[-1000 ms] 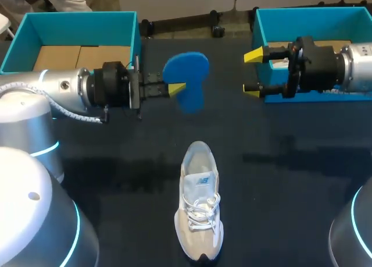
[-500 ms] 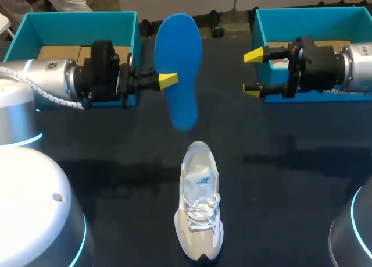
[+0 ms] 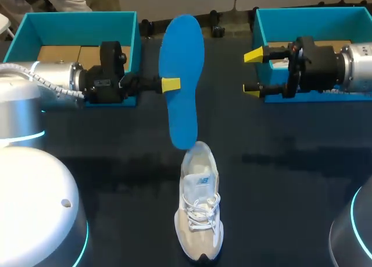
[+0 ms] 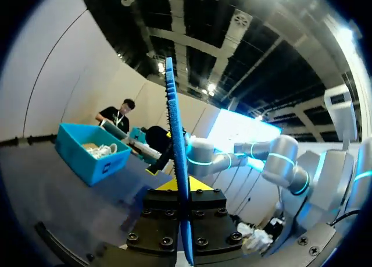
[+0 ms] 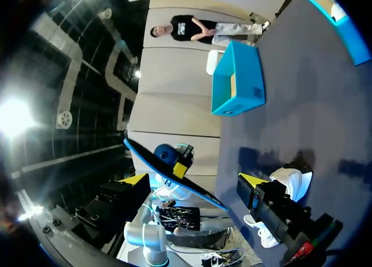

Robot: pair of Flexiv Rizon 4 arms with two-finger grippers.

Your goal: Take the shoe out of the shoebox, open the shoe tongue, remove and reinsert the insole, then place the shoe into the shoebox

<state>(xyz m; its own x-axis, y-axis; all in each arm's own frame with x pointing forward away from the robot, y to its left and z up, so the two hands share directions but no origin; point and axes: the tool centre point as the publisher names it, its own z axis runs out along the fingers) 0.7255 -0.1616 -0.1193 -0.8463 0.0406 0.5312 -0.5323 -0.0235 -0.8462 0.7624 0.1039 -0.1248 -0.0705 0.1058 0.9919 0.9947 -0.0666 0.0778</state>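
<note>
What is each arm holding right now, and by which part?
The left gripper pinches the blue insole by its side edge, about midway along. The right gripper is open and holds nothing.

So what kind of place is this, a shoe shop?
Probably a robot test lab, not a shop: two robot arms at a dark table, the left gripper holding a blue insole near one white shoe, with two teal shoeboxes.

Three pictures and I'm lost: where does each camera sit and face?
Head view: above and behind the robot, looking down at the table; both arms show.
Left wrist view: on that wrist, looking along the left gripper, shut on the blue insole.
Right wrist view: on that wrist, facing the left arm; open right gripper shows.
All three share the insole.
</note>
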